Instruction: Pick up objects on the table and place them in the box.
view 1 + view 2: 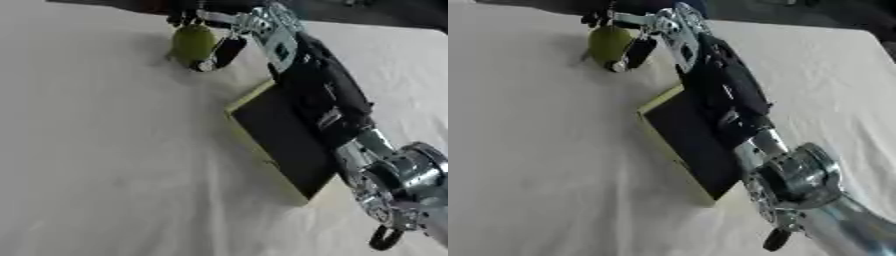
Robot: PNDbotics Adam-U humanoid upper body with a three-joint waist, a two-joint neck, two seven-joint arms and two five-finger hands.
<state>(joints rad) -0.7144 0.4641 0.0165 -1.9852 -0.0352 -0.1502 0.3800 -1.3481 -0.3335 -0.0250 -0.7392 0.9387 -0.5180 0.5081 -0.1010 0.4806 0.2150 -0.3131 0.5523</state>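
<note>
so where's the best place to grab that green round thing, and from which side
Around its widest middle, fingers on the far side and thumb on the near, box-facing side. The green round object looks smooth with no handle, so wrapping its sides probably suits it best. The right hand already reaches over the box and is curled round it that way, coming from the right.

from my seat the table (96, 165) looks draped in a pale, matt cloth, softly creased. the box (280, 145) has a dull black inside and a yellowish-green rim (248, 97) — matt, could be card or plastic, i can't tell. the green fruit (192, 42) has a smooth skin with a faint sheen. my right hand (229, 35) and arm (328, 95) show matt black casing and bright, glossy silver metal joints.
</note>
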